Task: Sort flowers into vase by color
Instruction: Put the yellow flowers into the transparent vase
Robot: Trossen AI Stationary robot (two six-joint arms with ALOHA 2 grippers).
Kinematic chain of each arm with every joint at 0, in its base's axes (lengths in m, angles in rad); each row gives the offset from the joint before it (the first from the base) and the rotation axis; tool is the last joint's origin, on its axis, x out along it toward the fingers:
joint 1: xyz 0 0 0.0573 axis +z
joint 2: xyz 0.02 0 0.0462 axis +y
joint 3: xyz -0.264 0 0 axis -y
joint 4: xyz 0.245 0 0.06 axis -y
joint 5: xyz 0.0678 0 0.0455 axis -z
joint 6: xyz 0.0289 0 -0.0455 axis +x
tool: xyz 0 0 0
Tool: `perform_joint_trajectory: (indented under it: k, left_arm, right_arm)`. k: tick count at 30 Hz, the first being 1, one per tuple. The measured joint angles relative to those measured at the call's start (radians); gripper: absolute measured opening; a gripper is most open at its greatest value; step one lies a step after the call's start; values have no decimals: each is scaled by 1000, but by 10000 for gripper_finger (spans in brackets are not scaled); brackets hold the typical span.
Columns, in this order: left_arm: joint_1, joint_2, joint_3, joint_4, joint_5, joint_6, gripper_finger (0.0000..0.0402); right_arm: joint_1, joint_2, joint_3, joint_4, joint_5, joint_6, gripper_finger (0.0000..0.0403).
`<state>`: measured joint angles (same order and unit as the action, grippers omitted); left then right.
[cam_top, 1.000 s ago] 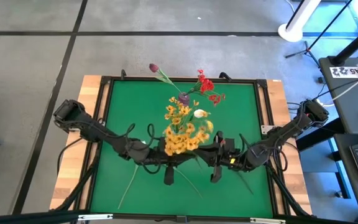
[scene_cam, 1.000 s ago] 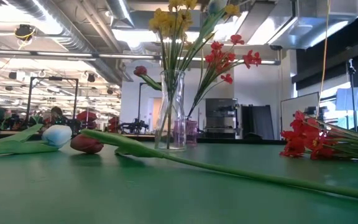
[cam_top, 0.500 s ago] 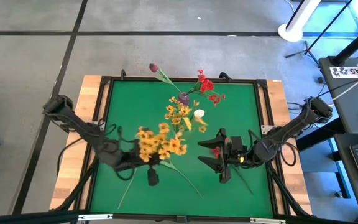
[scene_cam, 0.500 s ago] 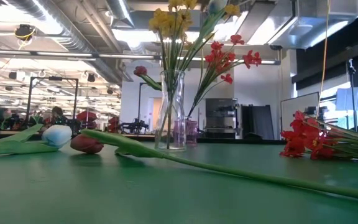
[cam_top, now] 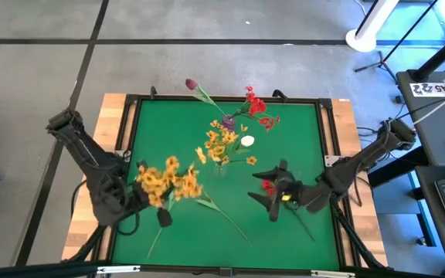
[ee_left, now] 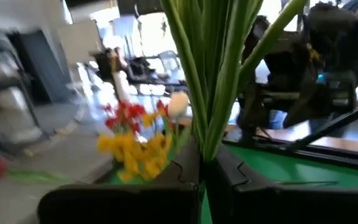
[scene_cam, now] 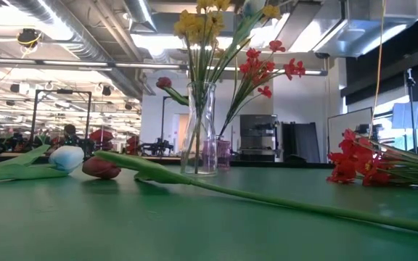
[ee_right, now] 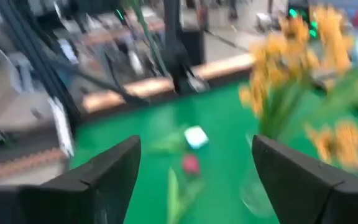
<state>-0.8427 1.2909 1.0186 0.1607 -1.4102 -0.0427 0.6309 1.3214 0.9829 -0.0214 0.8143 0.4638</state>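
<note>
My left gripper (cam_top: 161, 215), at the table's left, is shut on a bunch of yellow flowers (cam_top: 164, 181). My right gripper (cam_top: 271, 199) stands open at the right of the middle, above a red flower (cam_top: 267, 186) that lies on the mat; nothing is between its fingers. A tall glass vase (scene_cam: 200, 130) in the middle holds yellow flowers (cam_top: 221, 143). Behind it a small purple vase (scene_cam: 222, 152) holds red flowers (cam_top: 257, 106). A maroon bud (scene_cam: 101, 168) and a white bud (scene_cam: 67, 157) lie on the mat. My left gripper pinches a bundle of several green stems (ee_left: 209, 140) between its two fingers (ee_left: 179, 171). The stems run across the fingers and stand up out of them. The blossoms (cam_top: 164, 181) are at the upper end, and the bunch is lifted clear of the mat.
Loose green stems (cam_top: 229, 220) lie on the green mat (cam_top: 300, 139) near the front edge. A maroon tulip (cam_top: 192, 83) leans from the purple vase over the far edge. More red flowers (scene_cam: 354, 163) lie on the mat. A raised black frame (cam_top: 130, 116) borders the mat.
My right gripper has opened and let go of the yellow bunch, then drawn back a little toward the table's right edge. My left gripper, still shut on the stems, has carried the bunch from the middle toward the table's left edge.
</note>
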Motion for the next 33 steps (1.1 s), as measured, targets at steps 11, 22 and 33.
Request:
perform_joint_trajectory:
  k: [11,22,33]
  left_arm:
    - [276,-56,-331,361,373,-109,2]
    - [419,-46,-363,530,497,79,2]
    - [537,31,-363,515,605,74,2]
  right_arm:
    - [2,276,-1,-101,206,134,308]
    - [-91,475,0,12,175,261,308]
    - [-102,482,0,82,170,206,308]
